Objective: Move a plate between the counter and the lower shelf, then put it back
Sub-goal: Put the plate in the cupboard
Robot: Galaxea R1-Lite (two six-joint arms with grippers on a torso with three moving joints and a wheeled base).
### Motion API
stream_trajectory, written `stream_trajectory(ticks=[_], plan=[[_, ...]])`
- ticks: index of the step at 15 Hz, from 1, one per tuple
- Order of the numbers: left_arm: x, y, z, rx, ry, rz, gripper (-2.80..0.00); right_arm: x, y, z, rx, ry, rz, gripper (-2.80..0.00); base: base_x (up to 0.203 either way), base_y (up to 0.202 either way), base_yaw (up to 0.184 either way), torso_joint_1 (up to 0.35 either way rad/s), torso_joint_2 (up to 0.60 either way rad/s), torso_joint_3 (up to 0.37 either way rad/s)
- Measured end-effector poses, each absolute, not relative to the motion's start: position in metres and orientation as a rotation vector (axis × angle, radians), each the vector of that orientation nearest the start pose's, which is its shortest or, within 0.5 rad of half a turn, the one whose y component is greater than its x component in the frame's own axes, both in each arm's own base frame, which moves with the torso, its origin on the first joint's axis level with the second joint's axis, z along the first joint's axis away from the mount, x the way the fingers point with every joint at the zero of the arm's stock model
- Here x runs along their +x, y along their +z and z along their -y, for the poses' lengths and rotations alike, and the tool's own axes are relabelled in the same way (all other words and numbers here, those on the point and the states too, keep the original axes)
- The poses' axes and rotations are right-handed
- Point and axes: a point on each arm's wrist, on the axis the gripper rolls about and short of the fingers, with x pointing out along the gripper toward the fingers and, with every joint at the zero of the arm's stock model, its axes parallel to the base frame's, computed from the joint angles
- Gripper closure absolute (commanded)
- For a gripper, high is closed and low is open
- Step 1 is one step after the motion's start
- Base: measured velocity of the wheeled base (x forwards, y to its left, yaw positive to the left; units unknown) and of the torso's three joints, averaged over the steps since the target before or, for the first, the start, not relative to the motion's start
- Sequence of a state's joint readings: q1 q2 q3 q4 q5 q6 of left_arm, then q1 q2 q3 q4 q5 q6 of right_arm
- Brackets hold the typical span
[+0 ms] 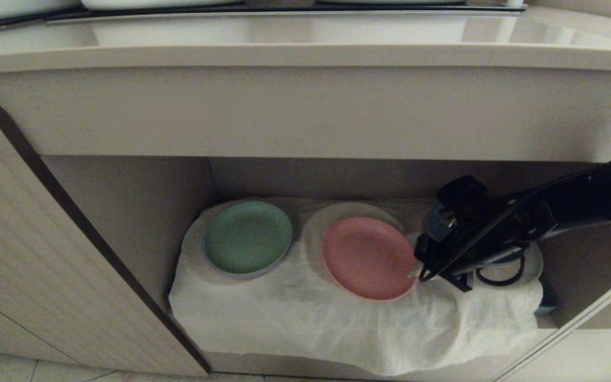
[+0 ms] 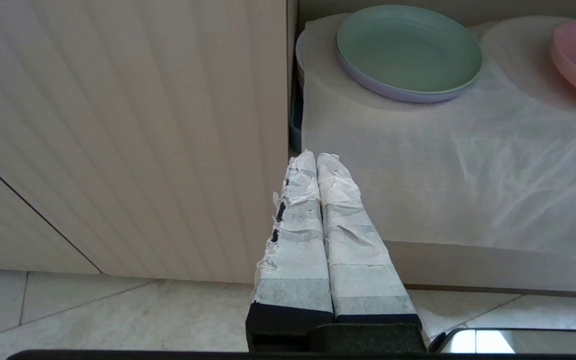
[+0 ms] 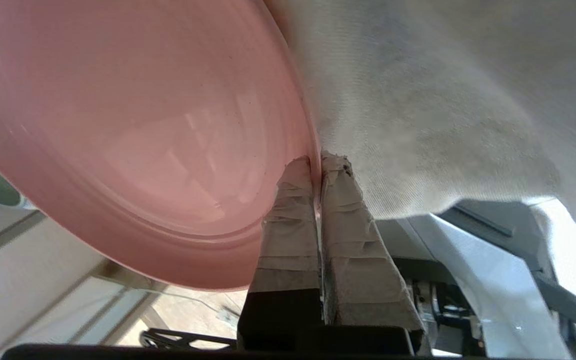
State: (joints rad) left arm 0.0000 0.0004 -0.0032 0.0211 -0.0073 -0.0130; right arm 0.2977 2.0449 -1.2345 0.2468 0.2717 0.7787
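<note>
The right gripper (image 3: pixel 316 162) has its taped fingers (image 3: pixel 288 225) pinched tight on the rim of the plate (image 1: pixel 369 257), the thin pink edge caught between them. In the head view the fingertips show at the plate's right rim, just past the gripper's black body and cables, so the grip reads not only from the right wrist view. There the plate fills most of the left half of the picture and its far side runs out of frame.

The plate is in the lower shelf (image 1: pixel 130 212), tilted over the white cloth (image 1: pixel 305 318) — whether its far edge touches the cloth cannot be told. A pale round shape shows behind it, too covered to make out. To its left, apart from it, a green plate (image 1: pixel 247 237) lies flat on the cloth.

Above, the counter (image 1: pixel 305 53) shows only its front edge and a strip of top; what stands on it is cut off.

The left gripper (image 2: pixel 316 157) hangs low by the cabinet door (image 2: pixel 118 135), fingers pressed together on nothing — it is outside the head view.
</note>
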Motion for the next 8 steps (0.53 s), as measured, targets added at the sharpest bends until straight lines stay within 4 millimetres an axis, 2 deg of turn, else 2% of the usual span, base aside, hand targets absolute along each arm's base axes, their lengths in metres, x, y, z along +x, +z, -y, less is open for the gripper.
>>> stream_trajectory(ticks=[8], plan=[[-0.0230, 0.0742, 0.0002, -0.013, -0.007, -0.019, 0.00, 0.3412, 0.1120, -0.1122, 0.720, 0.035, -1.143, 0.00, 0.000, 0.000, 0.000, 0.000, 0.00, 0.000]])
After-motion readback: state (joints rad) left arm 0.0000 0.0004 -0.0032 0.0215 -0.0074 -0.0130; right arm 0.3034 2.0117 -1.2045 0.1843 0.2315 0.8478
